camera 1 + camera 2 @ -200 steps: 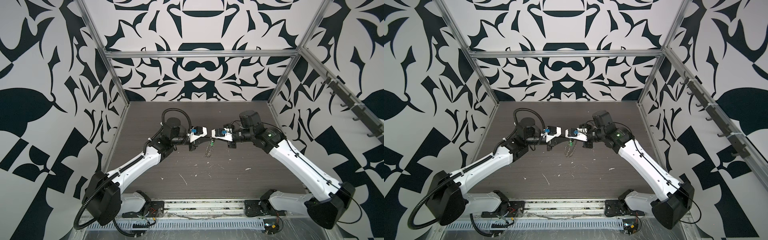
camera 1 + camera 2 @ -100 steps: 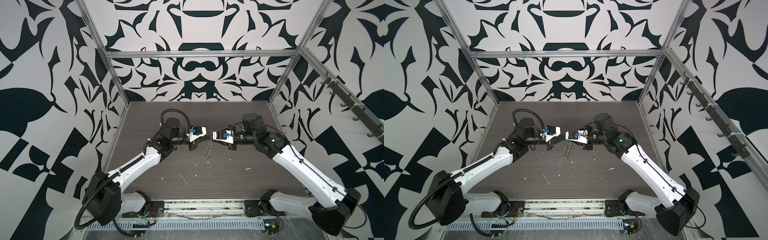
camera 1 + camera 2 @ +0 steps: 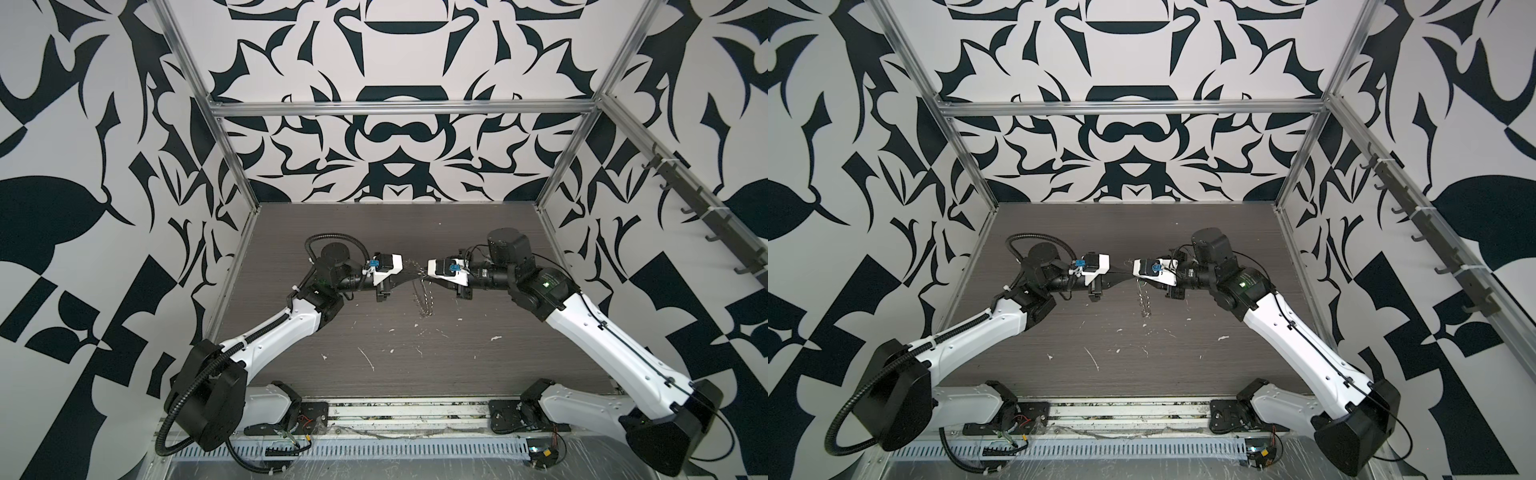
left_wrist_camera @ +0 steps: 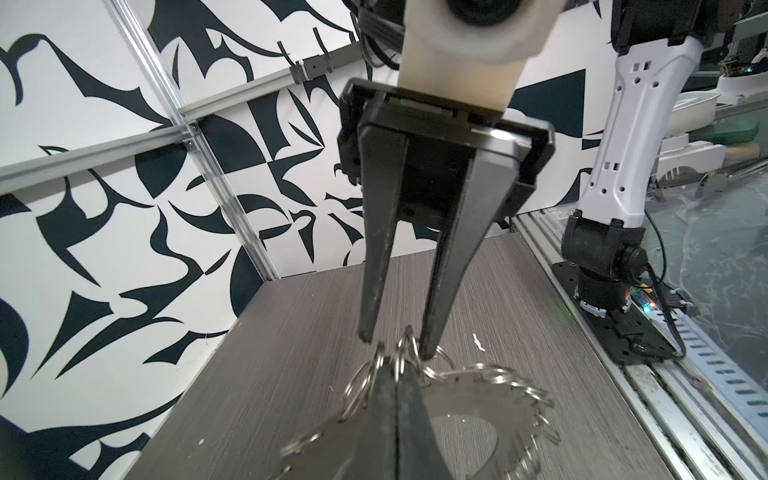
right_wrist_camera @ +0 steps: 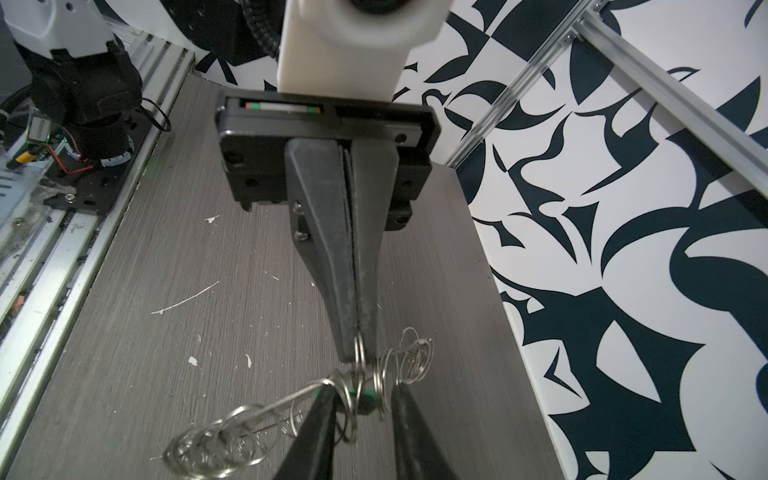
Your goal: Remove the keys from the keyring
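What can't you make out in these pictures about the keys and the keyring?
Right wrist view: the keys show only as a green sliver behind wire loops; no black piece visible.
Both top views: the keys are too small to pick out.
Left wrist view: the bottom edge cuts off the keyring, and the shut left gripper covers part of it.
Right wrist view: blur hides whether the open right gripper touches the keys.
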